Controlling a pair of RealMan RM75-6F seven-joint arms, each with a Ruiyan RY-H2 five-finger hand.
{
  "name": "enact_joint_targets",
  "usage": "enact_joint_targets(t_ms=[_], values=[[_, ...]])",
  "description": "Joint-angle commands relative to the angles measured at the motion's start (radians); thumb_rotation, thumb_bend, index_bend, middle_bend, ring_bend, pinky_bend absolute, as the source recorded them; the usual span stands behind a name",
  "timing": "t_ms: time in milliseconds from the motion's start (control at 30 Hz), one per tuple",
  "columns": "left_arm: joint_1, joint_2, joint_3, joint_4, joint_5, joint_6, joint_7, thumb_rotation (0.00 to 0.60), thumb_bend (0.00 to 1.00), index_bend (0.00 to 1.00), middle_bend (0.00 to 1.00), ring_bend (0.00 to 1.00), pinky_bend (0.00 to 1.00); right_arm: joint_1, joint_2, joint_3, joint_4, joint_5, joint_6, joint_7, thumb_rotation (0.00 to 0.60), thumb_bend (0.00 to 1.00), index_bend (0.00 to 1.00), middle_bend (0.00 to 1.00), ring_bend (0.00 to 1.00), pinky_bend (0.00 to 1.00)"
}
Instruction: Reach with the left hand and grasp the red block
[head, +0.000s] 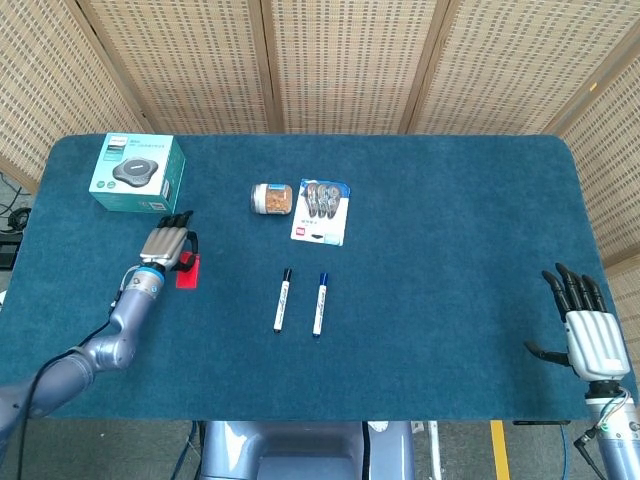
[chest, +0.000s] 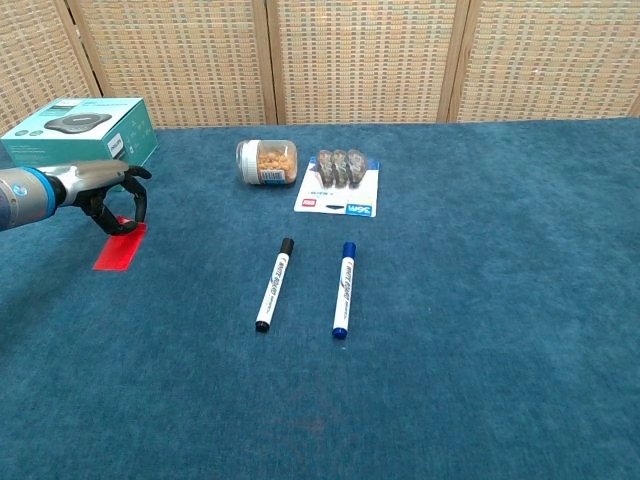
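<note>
Reach looks done: left hand (chest: 105, 195) hangs over the far end of the red block (chest: 120, 247), fingers curled down but nothing gripped. Block lies flat on the blue tablecloth (chest: 480, 300) near the teal box (head: 137, 171); grasp not yet made. Right hand (head: 592, 335) idle, fingers spread, holding nothing.

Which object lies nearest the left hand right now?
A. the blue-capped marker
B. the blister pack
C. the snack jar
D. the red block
D: the left hand curls over the far end of the red block, while the jar, pack and markers lie well off to its right.
</note>
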Motion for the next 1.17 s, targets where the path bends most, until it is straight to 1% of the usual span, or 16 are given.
enact_joint_targets(t_ms=[33, 167, 267, 333, 467, 533, 567, 600, 667, 700, 733, 800, 867, 967, 1100, 1167], values=[[0.097, 0.184, 0.030, -0.282, 0.149, 0.083, -0.122, 0.600, 0.51, 0.72, 0.00, 0.00, 0.00, -0.001, 0.002, -0.001, -0.002, -0.003, 0.002, 0.001, 0.600, 0.10, 0.00, 0.00, 0.00, 0.00], [0.183, 0.330, 0.075, -0.489, 0.313, 0.186, -0.234, 0.600, 0.51, 0.73, 0.00, 0.00, 0.00, -0.002, 0.005, -0.004, -0.009, -0.011, 0.007, 0.001, 0.600, 0.10, 0.00, 0.00, 0.00, 0.00], [0.243, 0.424, 0.117, -0.596, 0.433, 0.278, -0.306, 0.600, 0.50, 0.73, 0.00, 0.00, 0.00, -0.005, 0.006, -0.006, -0.013, -0.016, 0.014, 0.000, 0.600, 0.10, 0.00, 0.00, 0.00, 0.00], [0.297, 0.491, 0.151, -0.654, 0.521, 0.372, -0.370, 0.600, 0.49, 0.73, 0.00, 0.00, 0.00, -0.008, 0.009, -0.006, -0.017, -0.020, 0.021, 0.003, 0.600, 0.10, 0.00, 0.00, 0.00, 0.00], [0.379, 0.561, 0.184, -0.660, 0.621, 0.538, -0.452, 0.600, 0.49, 0.73, 0.00, 0.00, 0.00, -0.010, 0.013, -0.004, -0.022, -0.021, 0.027, 0.008, 0.600, 0.10, 0.00, 0.00, 0.00, 0.00], [0.419, 0.567, 0.175, -0.621, 0.618, 0.619, -0.468, 0.600, 0.48, 0.74, 0.00, 0.00, 0.00, -0.010, 0.015, -0.004, -0.024, -0.022, 0.026, 0.011, 0.600, 0.10, 0.00, 0.00, 0.00, 0.00], [0.427, 0.564, 0.170, -0.607, 0.608, 0.632, -0.467, 0.600, 0.48, 0.73, 0.00, 0.00, 0.00, -0.009, 0.016, -0.004, -0.025, -0.023, 0.026, 0.011, 0.600, 0.10, 0.00, 0.00, 0.00, 0.00], [0.433, 0.561, 0.164, -0.591, 0.592, 0.640, -0.465, 0.600, 0.46, 0.68, 0.00, 0.00, 0.00, -0.009, 0.016, -0.005, -0.026, -0.024, 0.025, 0.011, 0.600, 0.10, 0.00, 0.00, 0.00, 0.00], [0.439, 0.545, 0.149, -0.550, 0.551, 0.637, -0.466, 0.600, 0.40, 0.45, 0.00, 0.00, 0.00, -0.009, 0.018, -0.007, -0.029, -0.028, 0.027, 0.011, 0.600, 0.10, 0.00, 0.00, 0.00, 0.00], [0.438, 0.533, 0.145, -0.523, 0.536, 0.628, -0.470, 0.600, 0.33, 0.26, 0.00, 0.00, 0.00, -0.010, 0.019, -0.007, -0.031, -0.030, 0.029, 0.011, 0.600, 0.10, 0.00, 0.00, 0.00, 0.00], [0.436, 0.519, 0.141, -0.496, 0.526, 0.621, -0.480, 0.600, 0.25, 0.12, 0.00, 0.00, 0.00, -0.011, 0.020, -0.007, -0.033, -0.032, 0.033, 0.011, 0.600, 0.10, 0.00, 0.00, 0.00, 0.00], [0.437, 0.500, 0.137, -0.456, 0.508, 0.609, -0.497, 0.600, 0.10, 0.01, 0.00, 0.00, 0.00, -0.013, 0.022, -0.007, -0.037, -0.035, 0.039, 0.012, 0.600, 0.10, 0.00, 0.00, 0.00, 0.00], [0.445, 0.488, 0.134, -0.432, 0.497, 0.615, -0.497, 0.600, 0.01, 0.00, 0.00, 0.00, 0.00, -0.015, 0.025, -0.006, -0.040, -0.036, 0.043, 0.017, 0.600, 0.10, 0.00, 0.00, 0.00, 0.00], [0.477, 0.486, 0.128, -0.438, 0.485, 0.671, -0.470, 0.600, 0.00, 0.00, 0.00, 0.00, 0.00, -0.018, 0.031, -0.006, -0.044, -0.040, 0.049, 0.026, 0.600, 0.10, 0.00, 0.00, 0.00, 0.00], [0.539, 0.519, 0.127, -0.531, 0.452, 0.743, -0.401, 0.600, 0.00, 0.00, 0.00, 0.00, 0.00, -0.024, 0.041, -0.004, -0.053, -0.048, 0.067, 0.040, 0.600, 0.10, 0.00, 0.00, 0.00, 0.00], [0.594, 0.536, 0.145, -0.605, 0.445, 0.805, -0.359, 0.600, 0.00, 0.00, 0.00, 0.00, 0.00, -0.033, 0.049, -0.005, -0.060, -0.057, 0.086, 0.048, 0.600, 0.10, 0.00, 0.00, 0.00, 0.00]])
